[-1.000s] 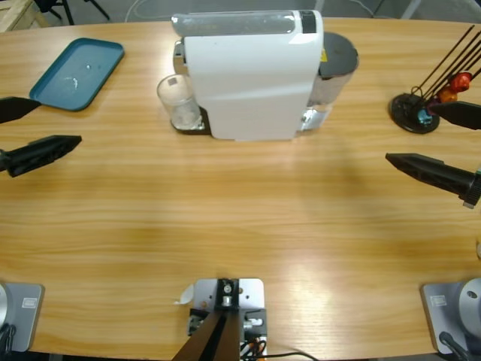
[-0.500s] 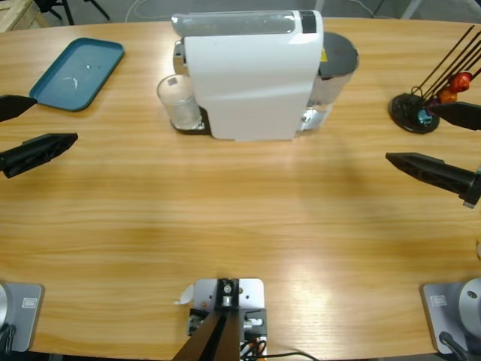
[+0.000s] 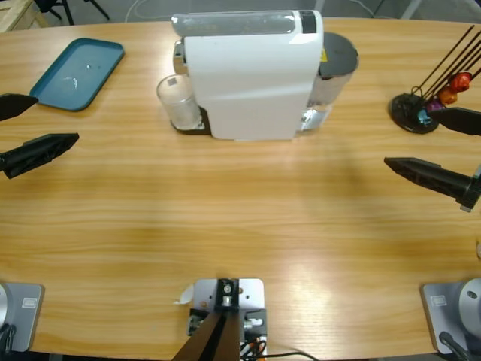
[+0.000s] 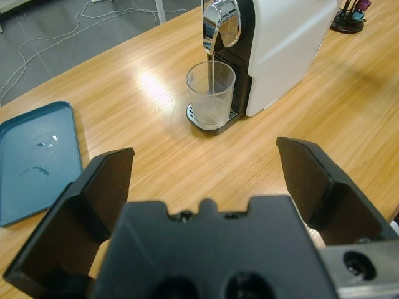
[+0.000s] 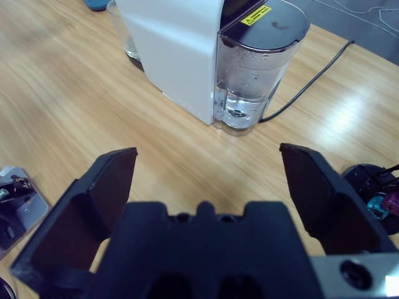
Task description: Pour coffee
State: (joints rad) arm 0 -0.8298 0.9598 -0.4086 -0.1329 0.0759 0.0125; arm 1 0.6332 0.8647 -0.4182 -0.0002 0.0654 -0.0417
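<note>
Near edge of wooden table [image 3: 248, 226] holds a metal bracket and grey base plates in the high view. Mid-depth, both grippers hover over the table at opposite ends. Left gripper [image 3: 26, 128] at the left edge, jaws spread wide, nothing btwn them; left wrist view looks past its jaws [image 4: 206, 187] toward the glass. Right gripper [image 3: 440, 147] at the right edge, jaws also wide apart and empty; right wrist view [image 5: 206, 187] faces the machine's tank end.

Farther back, centre: white capsule coffee machine [image 3: 252, 75], chrome spout [image 4: 219, 25] over a clear glass cup [image 3: 179, 101] standing upright on the drip tray [image 4: 209, 121]. Thin stream runs from spout into the cup in the left wrist view; fill level can't tell. Clear water tank [image 5: 259, 68] w/ dark lid at the machine's other end, partly filled, black cable [image 5: 312, 75] trailing behind it.

Far left: teal tray [image 3: 77, 73], flat, well apart from the machine. Far right: black capsule holder [image 3: 415, 113] w/ thin rods and coloured capsules [image 3: 455, 86], just beside the right gripper's upper jaw.
</note>
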